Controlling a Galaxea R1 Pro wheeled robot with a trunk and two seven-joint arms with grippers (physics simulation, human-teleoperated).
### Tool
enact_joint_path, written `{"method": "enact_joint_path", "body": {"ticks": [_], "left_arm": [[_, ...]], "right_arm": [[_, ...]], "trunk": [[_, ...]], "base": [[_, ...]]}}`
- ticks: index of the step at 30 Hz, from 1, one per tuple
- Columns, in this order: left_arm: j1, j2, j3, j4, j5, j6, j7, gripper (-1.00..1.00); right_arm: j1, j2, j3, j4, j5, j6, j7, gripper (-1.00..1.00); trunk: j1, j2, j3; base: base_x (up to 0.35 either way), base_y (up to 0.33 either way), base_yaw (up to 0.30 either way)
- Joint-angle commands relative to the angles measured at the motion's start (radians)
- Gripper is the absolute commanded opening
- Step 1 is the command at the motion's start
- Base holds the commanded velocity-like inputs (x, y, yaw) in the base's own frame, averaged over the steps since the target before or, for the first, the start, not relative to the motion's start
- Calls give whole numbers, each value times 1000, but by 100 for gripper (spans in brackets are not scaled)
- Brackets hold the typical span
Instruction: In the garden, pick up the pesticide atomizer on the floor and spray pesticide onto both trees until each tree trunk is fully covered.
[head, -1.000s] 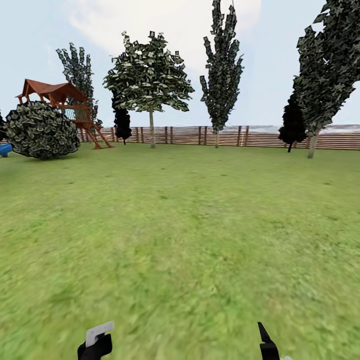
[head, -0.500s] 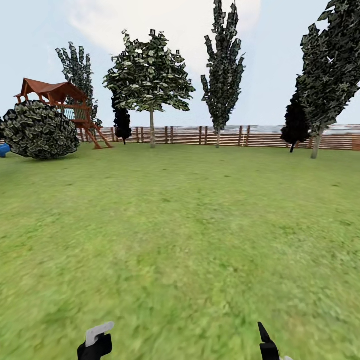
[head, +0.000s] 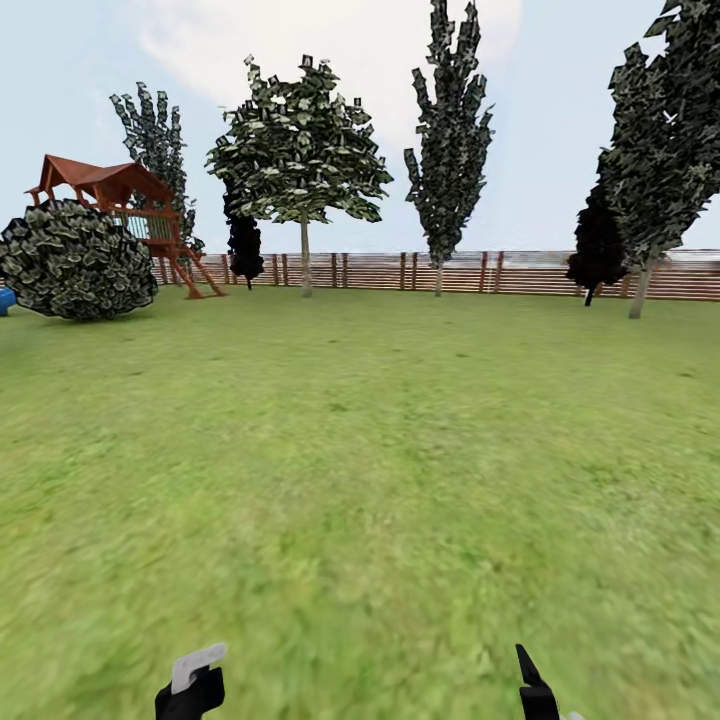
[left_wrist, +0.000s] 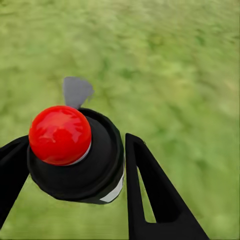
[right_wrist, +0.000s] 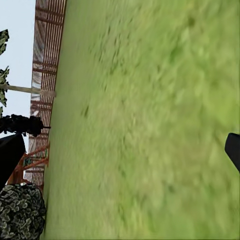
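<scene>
The pesticide atomizer (left_wrist: 75, 152), black with a red cap, was gripped between the fingers of the left gripper (left_wrist: 70, 170), low over the lawn (head: 360, 450). Farther right, the right gripper (right_wrist: 120, 150) was held spread wide with nothing in it. A broad-crowned tree (head: 298, 150) stood far off by the fence (head: 520, 272).

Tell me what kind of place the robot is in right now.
Most likely a fenced back garden: a wide green lawn, a brown slatted wooden fence along the far edge, scattered trees, and a wooden play structure.
</scene>
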Motion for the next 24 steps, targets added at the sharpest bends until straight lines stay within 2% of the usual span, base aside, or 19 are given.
{"method": "enact_joint_path", "body": {"ticks": [1,24], "left_arm": [[0,0,0,0,0,0,0,-100],[1,0,0,0,0,-2,1,-100]], "right_arm": [[0,0,0,0,0,0,0,100],[0,0,0,0,0,0,0,100]], "trunk": [[0,0,0],[0,0,0]], "base": [[322,150,0],[322,147,0]]}}
